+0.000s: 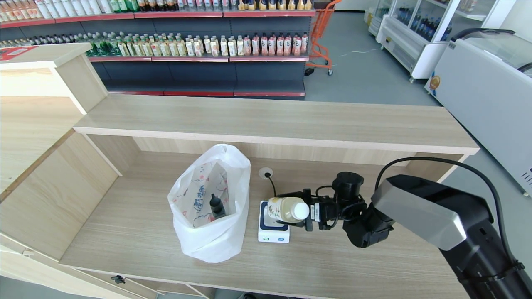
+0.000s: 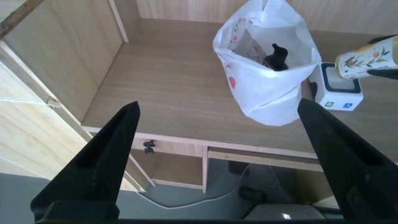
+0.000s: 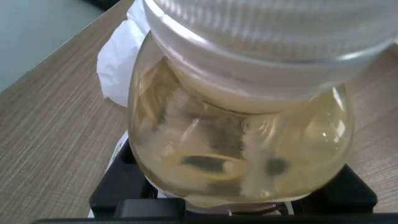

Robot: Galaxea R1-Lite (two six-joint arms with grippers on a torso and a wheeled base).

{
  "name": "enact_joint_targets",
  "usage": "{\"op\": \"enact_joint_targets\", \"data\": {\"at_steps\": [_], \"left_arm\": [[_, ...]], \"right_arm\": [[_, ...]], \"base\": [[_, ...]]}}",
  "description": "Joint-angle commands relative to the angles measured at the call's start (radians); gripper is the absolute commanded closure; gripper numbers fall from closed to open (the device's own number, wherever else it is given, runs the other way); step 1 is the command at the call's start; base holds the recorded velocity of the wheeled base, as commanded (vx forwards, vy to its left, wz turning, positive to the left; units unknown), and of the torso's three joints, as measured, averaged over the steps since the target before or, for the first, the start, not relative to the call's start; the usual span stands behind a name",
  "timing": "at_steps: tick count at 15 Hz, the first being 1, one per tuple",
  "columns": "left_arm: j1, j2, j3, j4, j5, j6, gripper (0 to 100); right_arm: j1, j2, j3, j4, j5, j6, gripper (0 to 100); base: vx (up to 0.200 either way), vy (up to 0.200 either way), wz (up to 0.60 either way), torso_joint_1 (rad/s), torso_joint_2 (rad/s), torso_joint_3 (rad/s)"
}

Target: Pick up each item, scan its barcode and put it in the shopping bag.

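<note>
One pale-yellow drink bottle, clamped in the right fingers above the white scanner, points its long axis at nine o'clock toward the white plastic shopping bag; left fingers apart.

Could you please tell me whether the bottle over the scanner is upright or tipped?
Tipped on its side: the bottle lies horizontal in the right gripper, its white cap facing the arm.

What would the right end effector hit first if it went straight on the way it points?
Probably the shopping bag: the right end effector points its bottle sideways over the scanner toward the bag's side, though depth is unclear.
</note>
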Motion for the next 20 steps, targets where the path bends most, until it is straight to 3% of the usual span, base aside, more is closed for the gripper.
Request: {"op": "enact_joint_targets", "data": {"at_steps": [1,5,12,14,20], "left_arm": [[0.000,0.000,0.000,0.000,0.002,0.001,0],[0.000,0.000,0.000,0.000,0.002,0.001,0],[0.000,0.000,0.000,0.000,0.000,0.000,0],[0.000,0.000,0.000,0.000,0.000,0.000,0],[0.000,0.000,0.000,0.000,0.000,0.000,0]], "right_arm": [[0.004,0.036,-0.037,0.000,0.000,0.003,100],[0.035,0.076,-0.107,0.005,-0.002,0.021,100],[-0.023,0.022,-0.034,-0.010,0.002,0.068,100],[-0.050,-0.081,0.038,-0.027,0.005,0.173,100],[-0.131,-0.555,0.443,-0.052,-0.002,0.623,100]], "base": [[0.000,0.000,0.00,0.000,0.00,0.000],[0.000,0.000,0.00,0.000,0.00,0.000],[0.000,0.000,0.00,0.000,0.00,0.000],[0.000,0.000,0.00,0.000,0.00,0.000],[0.000,0.000,0.00,0.000,0.00,0.000]]}}
